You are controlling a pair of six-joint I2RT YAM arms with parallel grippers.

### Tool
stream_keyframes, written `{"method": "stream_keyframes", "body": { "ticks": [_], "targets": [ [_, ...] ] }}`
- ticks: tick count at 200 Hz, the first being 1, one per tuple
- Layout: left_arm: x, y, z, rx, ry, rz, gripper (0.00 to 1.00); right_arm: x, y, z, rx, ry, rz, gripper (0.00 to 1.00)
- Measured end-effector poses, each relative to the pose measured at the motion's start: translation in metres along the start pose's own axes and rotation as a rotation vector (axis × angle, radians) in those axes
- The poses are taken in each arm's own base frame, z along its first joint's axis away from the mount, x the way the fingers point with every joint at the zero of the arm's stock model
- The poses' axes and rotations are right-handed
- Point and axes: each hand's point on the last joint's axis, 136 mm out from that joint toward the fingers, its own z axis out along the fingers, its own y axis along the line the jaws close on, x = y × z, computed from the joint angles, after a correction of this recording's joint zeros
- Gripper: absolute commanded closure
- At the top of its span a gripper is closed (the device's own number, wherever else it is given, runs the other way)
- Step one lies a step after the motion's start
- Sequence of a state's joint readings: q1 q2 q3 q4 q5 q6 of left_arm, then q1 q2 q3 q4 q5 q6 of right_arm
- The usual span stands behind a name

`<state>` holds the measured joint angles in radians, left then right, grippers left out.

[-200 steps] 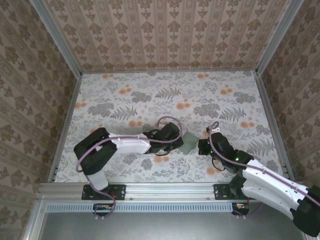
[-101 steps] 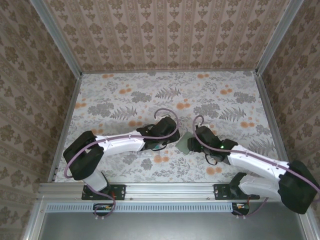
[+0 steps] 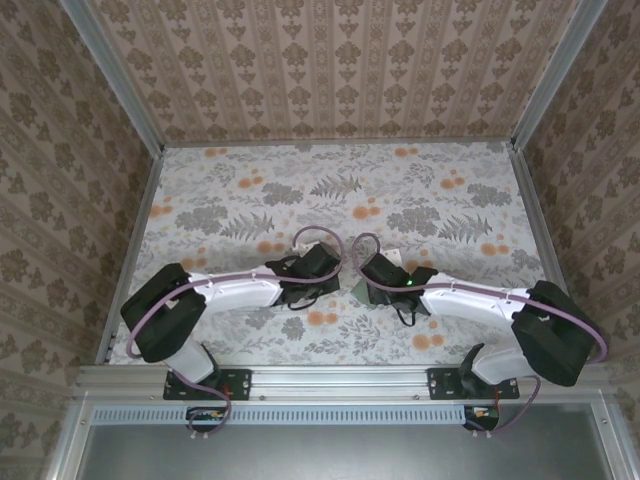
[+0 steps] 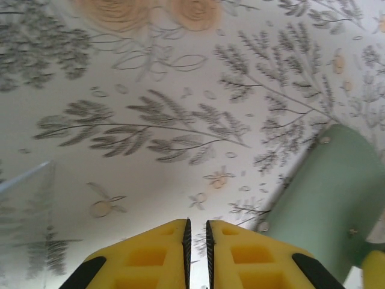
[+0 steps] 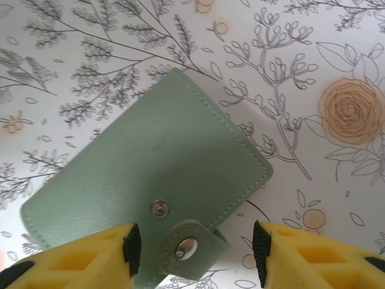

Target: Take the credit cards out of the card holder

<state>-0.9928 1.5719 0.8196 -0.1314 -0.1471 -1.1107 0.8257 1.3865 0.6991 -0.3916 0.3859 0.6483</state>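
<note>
The card holder (image 5: 156,174) is a sage-green wallet lying folded shut on the flowered table, and its snap strap (image 5: 191,245) sits loose beside the stud. My right gripper (image 5: 195,244) hovers open over that strap end, with one finger on each side and neither touching it. The credit cards are hidden. My left gripper (image 4: 197,224) is shut with nothing between its pads, low over the table just left of the card holder (image 4: 328,198). In the top view both grippers meet at the card holder (image 3: 356,288), the left gripper (image 3: 336,277) and the right gripper (image 3: 368,287).
A clear plastic tray edge (image 4: 27,171) lies to the left of my left gripper. The table (image 3: 300,190) is walled on three sides, with a metal rail along the near edge. Open table stretches behind both arms.
My right arm swung left and came down over the card holder with its jaws opened. My left gripper drew back a little to the left and closed slightly.
</note>
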Motion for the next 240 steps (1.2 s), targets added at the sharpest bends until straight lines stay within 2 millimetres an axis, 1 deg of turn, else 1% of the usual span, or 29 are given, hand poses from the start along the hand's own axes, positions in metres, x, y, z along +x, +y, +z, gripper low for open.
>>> {"method": "stream_keyframes", "body": {
  "ticks": [13, 28, 44, 63, 68, 84, 98, 107, 117, 126, 164, 178, 189, 218, 228, 240],
  "targets": [
    [-0.003, 0.004, -0.005, -0.007, -0.01, 0.001, 0.83, 0.001, -0.001, 0.003, 0.019, 0.01, -0.002, 0.52],
    [-0.008, 0.005, -0.011, 0.001, -0.027, 0.001, 0.82, 0.002, -0.003, 0.005, 0.038, 0.015, -0.003, 0.59],
    [-0.011, 0.005, -0.016, 0.009, -0.039, 0.004, 0.82, 0.003, -0.005, 0.005, 0.052, 0.019, -0.007, 0.72],
    [-0.014, 0.002, -0.022, 0.023, -0.048, 0.013, 0.8, 0.002, -0.007, 0.005, 0.063, 0.016, -0.003, 0.96],
    [-0.015, 0.001, -0.023, 0.027, -0.05, 0.017, 0.8, 0.002, -0.007, 0.004, 0.064, 0.014, -0.006, 1.0],
    [-0.017, -0.001, -0.027, 0.038, -0.057, 0.029, 0.78, 0.0, -0.007, 0.002, 0.062, 0.006, -0.016, 1.0],
    [-0.018, -0.003, -0.03, 0.049, -0.063, 0.042, 0.74, -0.005, -0.005, -0.006, 0.043, -0.016, -0.012, 1.0],
    [-0.02, -0.006, -0.033, 0.058, -0.07, 0.056, 0.65, -0.011, -0.002, -0.012, 0.02, -0.037, -0.007, 1.0],
    [-0.022, -0.008, -0.037, 0.07, -0.077, 0.064, 0.51, -0.019, 0.003, -0.02, -0.01, -0.06, 0.0, 1.0],
    [-0.024, -0.011, -0.041, 0.083, -0.087, 0.081, 0.47, -0.028, 0.009, -0.028, -0.041, -0.082, 0.006, 1.0],
    [-0.033, -0.019, -0.058, 0.126, -0.126, 0.099, 0.46, -0.06, 0.034, -0.053, -0.154, -0.139, 0.02, 1.0],
    [-0.035, -0.021, -0.061, 0.135, -0.134, 0.104, 0.46, -0.068, 0.041, -0.058, -0.182, -0.151, 0.02, 1.0],
    [-0.036, -0.022, -0.063, 0.139, -0.139, 0.11, 0.46, -0.072, 0.044, -0.058, -0.193, -0.155, 0.02, 1.0],
    [-0.033, -0.024, -0.063, 0.141, -0.137, 0.126, 0.49, -0.071, 0.045, -0.051, -0.194, -0.141, 0.016, 1.0],
    [-0.032, -0.024, -0.064, 0.143, -0.135, 0.131, 0.49, -0.069, 0.041, -0.05, -0.191, -0.142, 0.023, 1.0],
    [-0.03, -0.026, -0.064, 0.146, -0.133, 0.136, 0.5, -0.063, 0.034, -0.046, -0.181, -0.138, 0.028, 1.0]
  ]
}}
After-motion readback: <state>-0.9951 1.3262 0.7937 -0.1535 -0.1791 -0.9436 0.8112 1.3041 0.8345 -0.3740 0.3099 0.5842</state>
